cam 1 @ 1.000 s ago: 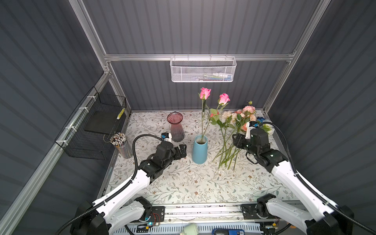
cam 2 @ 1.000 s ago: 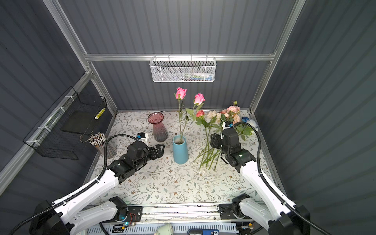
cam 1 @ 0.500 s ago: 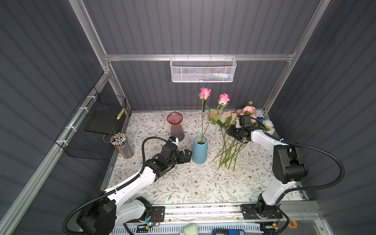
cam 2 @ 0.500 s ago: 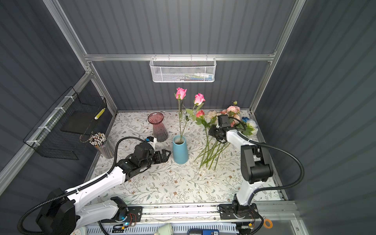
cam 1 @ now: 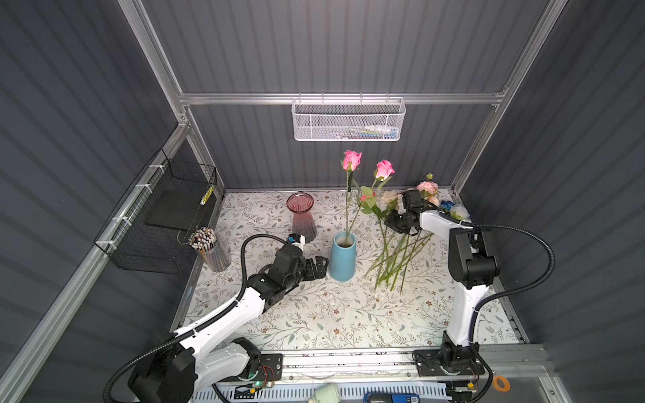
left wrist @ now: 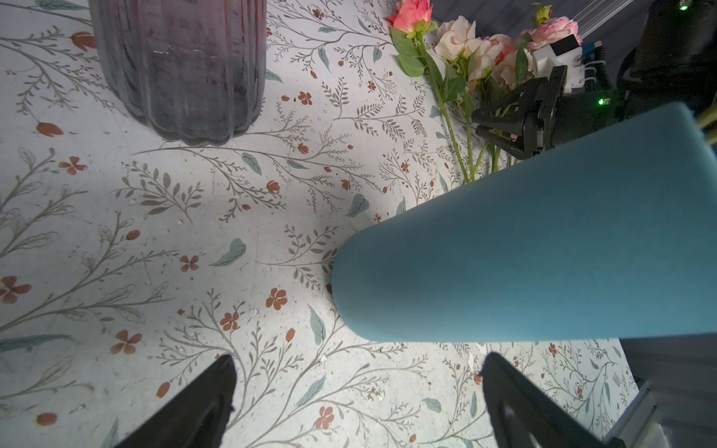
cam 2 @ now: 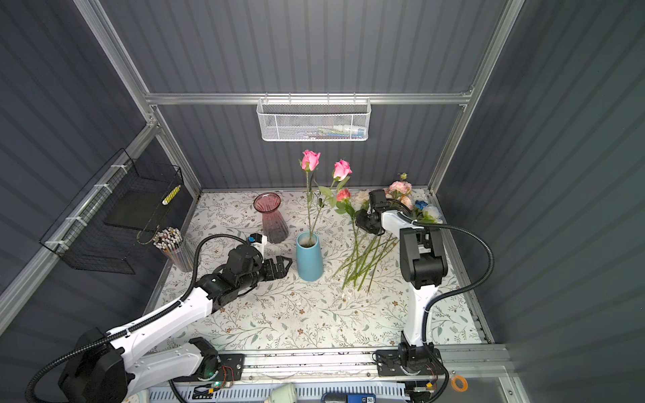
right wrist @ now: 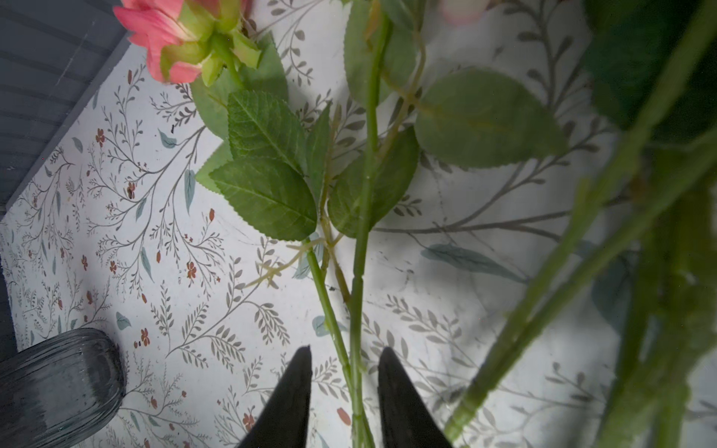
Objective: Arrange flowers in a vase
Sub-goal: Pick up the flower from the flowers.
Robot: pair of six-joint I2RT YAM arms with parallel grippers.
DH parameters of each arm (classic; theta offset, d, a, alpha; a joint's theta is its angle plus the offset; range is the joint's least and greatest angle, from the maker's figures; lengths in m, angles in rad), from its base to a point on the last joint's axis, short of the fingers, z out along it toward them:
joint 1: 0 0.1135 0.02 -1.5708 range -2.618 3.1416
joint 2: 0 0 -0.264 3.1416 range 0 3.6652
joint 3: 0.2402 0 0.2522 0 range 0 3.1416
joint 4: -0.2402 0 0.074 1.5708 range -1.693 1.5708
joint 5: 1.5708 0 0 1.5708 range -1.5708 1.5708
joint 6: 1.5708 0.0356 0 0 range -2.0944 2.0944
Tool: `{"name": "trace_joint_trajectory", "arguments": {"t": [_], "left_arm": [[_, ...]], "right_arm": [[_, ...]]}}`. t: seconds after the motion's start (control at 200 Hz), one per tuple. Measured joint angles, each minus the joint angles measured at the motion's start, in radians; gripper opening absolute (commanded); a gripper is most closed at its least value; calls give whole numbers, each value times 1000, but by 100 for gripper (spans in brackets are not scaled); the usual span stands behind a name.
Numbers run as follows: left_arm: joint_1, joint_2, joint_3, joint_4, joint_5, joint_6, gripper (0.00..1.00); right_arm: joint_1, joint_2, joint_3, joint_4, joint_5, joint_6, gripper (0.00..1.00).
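Flowers (cam 1: 396, 256) lie in a loose heap on the counter (cam 1: 314, 314) just right of the blue vase (cam 1: 343, 256), green stems fanned forward of it, pink, peach and cream blooms farther back. Two pink roses (cam 1: 351, 159) already stand upright in that vase, heads well above its rim. Behind the vase's right side, the right pincer (right wrist: 345, 351) sits low over the heap, near the blooms. Its black fingers (right wrist: 291, 403) are partly spread on either side of two thin stems (right wrist: 359, 310), with a sliver of counter showing between each finger and the stems, so nothing is pinched. Past the stems' serrated leaves (right wrist: 267, 194) a coral rose (right wrist: 163, 35) shows. On the vase's left, the left pincer (cam 1: 319, 266) lies low and level, spread wide, tips pointing at the vase's lower body, close but apart; it grips nothing. A ribbed purple glass vase (cam 1: 301, 216) stands behind and left of the blue one, apart from it. Farther left, a clear cup of pencils (cam 1: 210, 247) stands at the counter's edge.
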Motion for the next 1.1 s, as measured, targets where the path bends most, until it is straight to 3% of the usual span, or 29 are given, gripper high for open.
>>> {"name": "trace_joint_trajectory", "arguments": {"t": [0.25, 0.425, 0.655, 0.865, 1.101], "left_arm": [[0, 7, 0, -5, -12, 8, 99], [0, 7, 0, -7, -17, 11, 99], [0, 6, 0, -8, -21, 11, 99], [0, 5, 0, -19, -28, 12, 99], [0, -14, 3, -38, -39, 23, 99]], "right_arm": [[-4, 53, 59, -27, -12, 1, 27], [-4, 83, 98, -38, -21, -5, 16], [-4, 103, 113, -54, -23, -10, 14], [-4, 102, 117, -58, -23, -10, 7], [-4, -65, 14, -45, -25, -11, 6]]}}
